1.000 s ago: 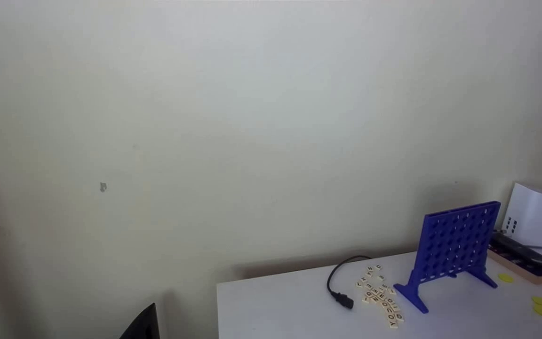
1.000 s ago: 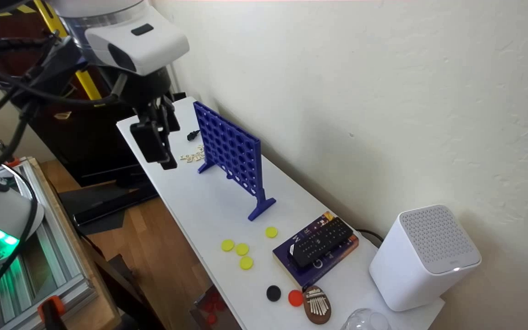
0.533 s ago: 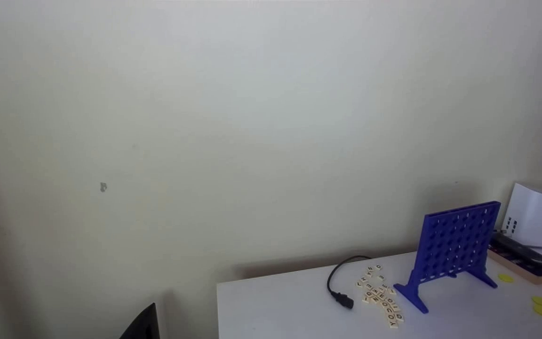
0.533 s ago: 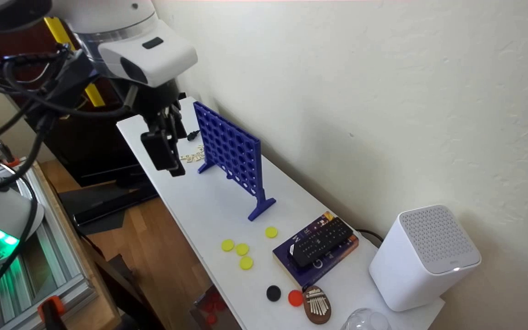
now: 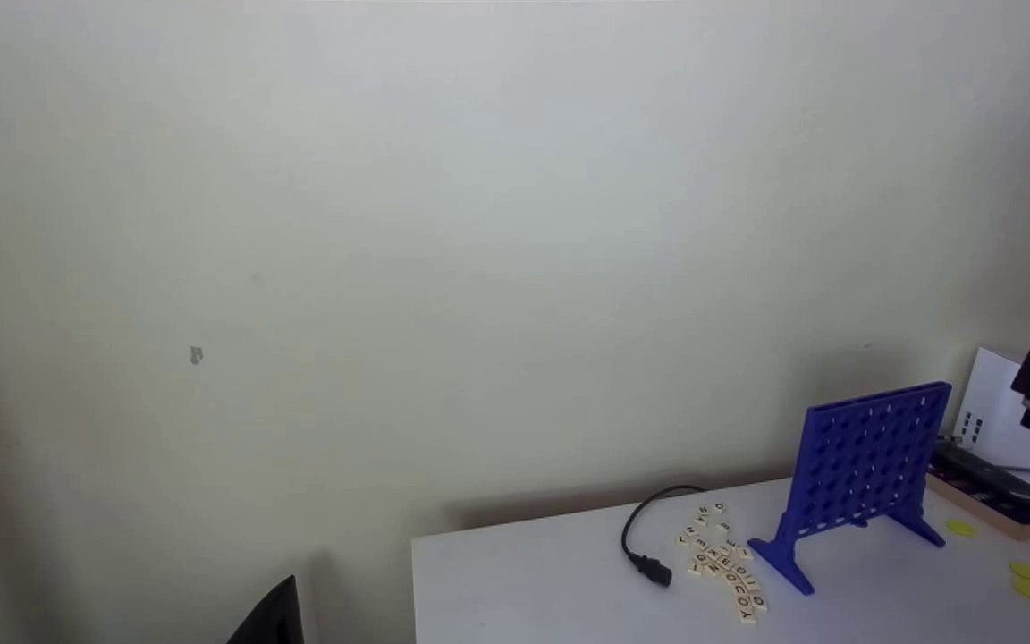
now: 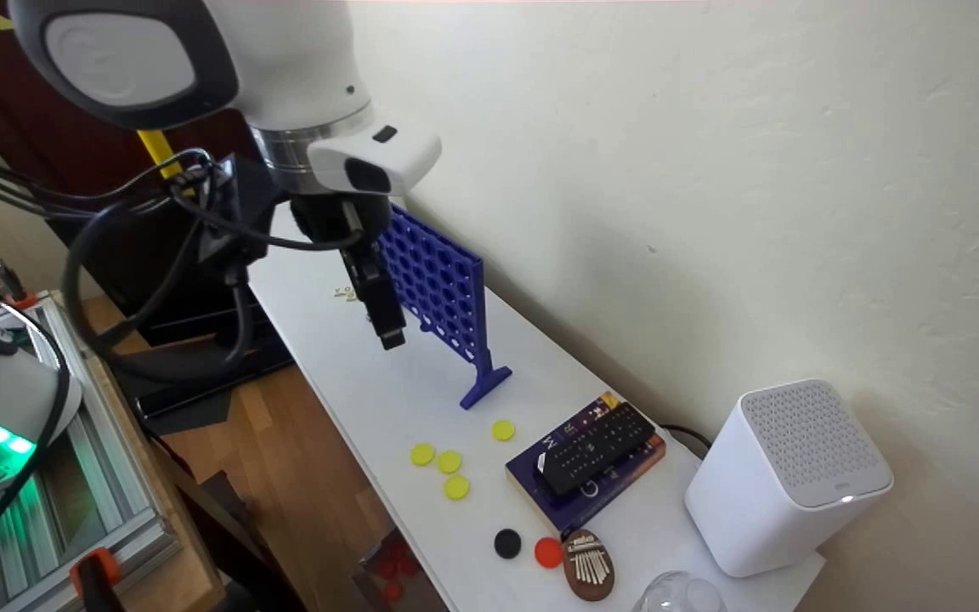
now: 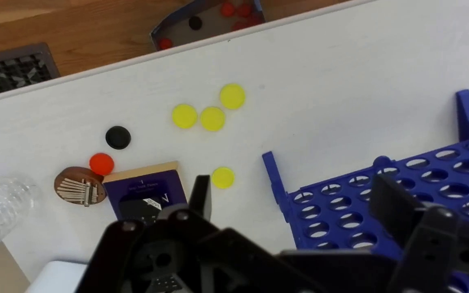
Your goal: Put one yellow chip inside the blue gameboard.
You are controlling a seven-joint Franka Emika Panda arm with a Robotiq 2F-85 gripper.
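Gripper (image 7: 295, 199) hangs above the worktop (image 6: 396, 399); I read its jaws in the wrist view as spread wide apart. Blue gameboard (image 6: 438, 272) stands upright on its feet between the long edges, nearer the wall-side one; in an exterior view the gripper hides part of its grid. I count four yellow chips (image 7: 213, 119), all flat on the worktop: three lie close together toward the floor-side long edge, the fourth farther in, between gameboard and book (image 7: 136, 188). A black handset (image 6: 600, 446) with rows of keys rests on the book. White box (image 6: 783, 484) stands at the wall-side corner. Near the book corner toward that same end I note a black chip (image 6: 507, 544), a red chip (image 6: 548, 553) and, just beside the red, a thumb piano (image 6: 589, 568). Clear bottle (image 7: 2, 207): only partly in frame. Beyond the gameboard, toward the opposite short edge, lie loose letter tiles (image 5: 725, 568) and a black plug (image 5: 654, 571) on its cable.
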